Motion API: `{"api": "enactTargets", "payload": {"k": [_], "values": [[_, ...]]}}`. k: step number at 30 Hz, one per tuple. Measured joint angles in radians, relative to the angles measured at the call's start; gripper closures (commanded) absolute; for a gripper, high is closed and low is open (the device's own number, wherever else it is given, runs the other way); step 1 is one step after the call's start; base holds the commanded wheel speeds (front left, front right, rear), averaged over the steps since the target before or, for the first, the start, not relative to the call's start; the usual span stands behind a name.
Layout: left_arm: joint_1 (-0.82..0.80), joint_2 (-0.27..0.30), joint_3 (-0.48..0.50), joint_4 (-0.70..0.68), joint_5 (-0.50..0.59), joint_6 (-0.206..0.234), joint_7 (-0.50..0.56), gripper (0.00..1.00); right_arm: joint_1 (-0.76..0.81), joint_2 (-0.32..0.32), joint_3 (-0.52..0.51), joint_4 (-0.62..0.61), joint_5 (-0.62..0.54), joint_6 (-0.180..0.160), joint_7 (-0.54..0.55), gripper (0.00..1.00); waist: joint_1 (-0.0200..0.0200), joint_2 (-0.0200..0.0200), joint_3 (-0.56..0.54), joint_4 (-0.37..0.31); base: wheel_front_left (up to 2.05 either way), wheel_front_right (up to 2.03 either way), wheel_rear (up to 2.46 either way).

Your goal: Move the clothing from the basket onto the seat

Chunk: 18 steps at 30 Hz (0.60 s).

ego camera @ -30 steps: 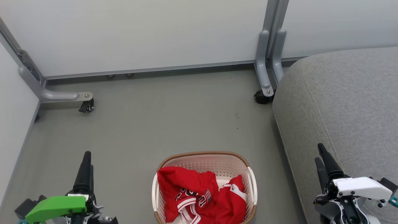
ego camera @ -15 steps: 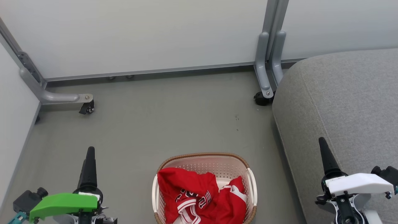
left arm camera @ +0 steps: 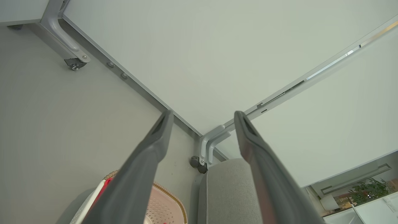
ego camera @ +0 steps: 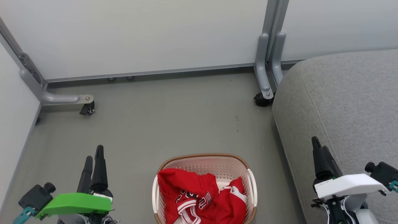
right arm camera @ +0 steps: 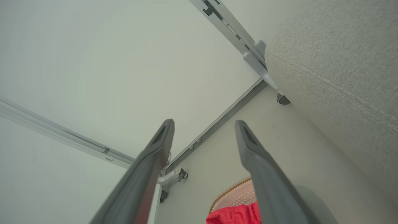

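The red clothing (ego camera: 200, 199) with white trim and black lettering lies crumpled inside the cream perforated basket (ego camera: 205, 158) on the floor at the bottom centre of the head view. The grey seat (ego camera: 345, 102) rises to the basket's right. My left gripper (ego camera: 94, 154) hangs open to the left of the basket, empty. My right gripper (ego camera: 320, 148) stands open over the seat's left side, empty. The left wrist view shows the left gripper (left arm camera: 202, 115) with the basket (left arm camera: 164, 205) below and the seat (left arm camera: 230, 193). The right wrist view shows the right gripper (right arm camera: 203, 123), the clothing (right arm camera: 236, 214) and the seat (right arm camera: 339, 68).
Pale partition panels close off the back and left. Their grey metal feet with black casters stand at the left (ego camera: 87, 107) and beside the seat (ego camera: 264, 96). Grey floor (ego camera: 174, 121) stretches between the panels and the basket.
Both wrists have turned, so each gripper's two fingers now show side by side instead of as one. The left gripper has shifted a little toward the basket. The clothing lies as before.
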State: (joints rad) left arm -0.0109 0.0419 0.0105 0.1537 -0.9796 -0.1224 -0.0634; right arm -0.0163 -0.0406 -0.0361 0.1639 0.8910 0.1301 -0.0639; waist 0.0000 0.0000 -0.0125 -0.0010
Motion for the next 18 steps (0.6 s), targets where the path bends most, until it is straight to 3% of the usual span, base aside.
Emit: {"api": "enactTargets", "payload": {"k": [18], "values": [[0.006, 0.001, -0.05, -0.051, 0.23, 0.01, -0.056, 0.0, 0.014, -0.002, 0.026, -0.048, -0.225, 0.0, -0.055, 0.0, 0.0, 0.0, -0.001, -0.002, 0.0, 0.0, 0.0]]}}
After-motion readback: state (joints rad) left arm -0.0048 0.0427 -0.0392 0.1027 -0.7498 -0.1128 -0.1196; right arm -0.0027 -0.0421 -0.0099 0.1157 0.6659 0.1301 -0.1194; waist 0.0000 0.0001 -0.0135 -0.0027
